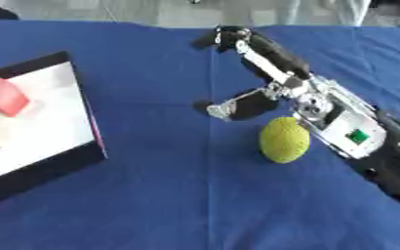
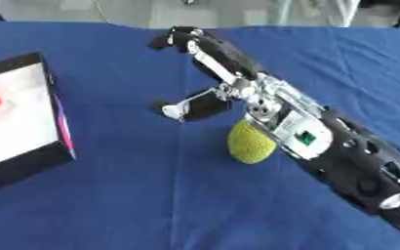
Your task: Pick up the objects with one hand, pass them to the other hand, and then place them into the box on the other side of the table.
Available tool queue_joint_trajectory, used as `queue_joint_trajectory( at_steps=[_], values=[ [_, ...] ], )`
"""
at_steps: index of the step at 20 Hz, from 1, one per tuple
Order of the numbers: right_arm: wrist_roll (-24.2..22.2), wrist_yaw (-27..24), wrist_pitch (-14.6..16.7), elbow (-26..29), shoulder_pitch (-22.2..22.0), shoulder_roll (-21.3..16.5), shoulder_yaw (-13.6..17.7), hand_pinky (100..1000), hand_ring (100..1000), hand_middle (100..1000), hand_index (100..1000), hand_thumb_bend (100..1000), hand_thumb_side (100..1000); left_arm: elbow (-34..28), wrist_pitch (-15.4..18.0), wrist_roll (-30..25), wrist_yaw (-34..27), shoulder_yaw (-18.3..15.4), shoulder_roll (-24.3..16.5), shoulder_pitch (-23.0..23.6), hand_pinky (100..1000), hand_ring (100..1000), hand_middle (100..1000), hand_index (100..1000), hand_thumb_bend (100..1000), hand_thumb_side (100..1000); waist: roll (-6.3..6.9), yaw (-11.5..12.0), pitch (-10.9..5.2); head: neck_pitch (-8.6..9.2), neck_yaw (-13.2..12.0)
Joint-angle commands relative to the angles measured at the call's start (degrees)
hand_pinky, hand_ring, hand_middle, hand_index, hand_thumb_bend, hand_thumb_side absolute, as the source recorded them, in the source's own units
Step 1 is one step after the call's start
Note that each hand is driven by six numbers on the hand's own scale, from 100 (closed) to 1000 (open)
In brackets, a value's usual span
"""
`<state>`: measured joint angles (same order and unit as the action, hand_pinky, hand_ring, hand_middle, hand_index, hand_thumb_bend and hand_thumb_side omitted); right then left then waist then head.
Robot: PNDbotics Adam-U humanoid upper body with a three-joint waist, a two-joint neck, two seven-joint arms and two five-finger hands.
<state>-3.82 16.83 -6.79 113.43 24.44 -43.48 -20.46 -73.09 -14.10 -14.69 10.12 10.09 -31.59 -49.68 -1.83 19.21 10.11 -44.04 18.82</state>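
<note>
A yellow-green, egg-shaped bumpy object [image 1: 284,139] lies on the blue tablecloth, right of centre. My right hand [image 1: 271,61] reaches in from the lower right, its palm just above and to the right of the object. Its fingers are bent, with their tips pointing left, and its thumb [image 1: 230,106] sticks out to the left; it holds nothing. At the left stands a box [image 1: 89,117] with a white floor and dark walls. Inside it lie a red block [image 1: 5,96] and a pale yellowish thing at the picture's edge. My left hand shows in neither view.
The blue cloth [image 1: 178,195] covers the whole table, with a crease running down its middle. Beyond the far edge there is pale floor and some furniture legs.
</note>
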Motion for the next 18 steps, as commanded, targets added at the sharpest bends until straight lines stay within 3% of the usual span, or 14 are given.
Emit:
queue_joint_trajectory(
  at_steps=[1, 5, 11, 18],
  values=[
    [-3.05, -1.13, 0.24, 1.17, 0.06, -3.52, 2.03, 803, 857, 771, 825, 499, 239, -1.92, -0.32, 2.02, -1.87, -1.71, -2.42, -0.01, 968, 892, 627, 727, 100, 723, -0.85, -0.33, -2.30, -0.08, 0.36],
    [-9.87, -5.94, 2.82, 1.17, -0.75, -6.78, 3.47, 813, 870, 779, 830, 482, 278, -2.35, -1.10, 3.30, -3.35, -2.58, -2.70, 0.60, 973, 895, 633, 729, 100, 748, -1.15, -0.70, -2.67, -0.08, 0.61],
    [-23.63, -13.14, 10.23, 1.17, -2.50, -11.88, 7.71, 828, 880, 796, 836, 507, 323, -2.81, -1.47, 3.99, -6.56, -3.39, -2.68, 0.92, 974, 887, 619, 721, 100, 761, -1.41, -0.94, -2.88, -0.08, 0.95],
    [-30.28, -16.28, 15.03, 1.17, -5.41, -15.81, 11.64, 843, 896, 826, 855, 570, 327, -3.02, -1.66, 4.79, -7.82, -3.42, -2.96, 1.01, 975, 887, 617, 719, 100, 767, -1.63, -1.29, -2.66, -0.08, 0.66]
  ],
)
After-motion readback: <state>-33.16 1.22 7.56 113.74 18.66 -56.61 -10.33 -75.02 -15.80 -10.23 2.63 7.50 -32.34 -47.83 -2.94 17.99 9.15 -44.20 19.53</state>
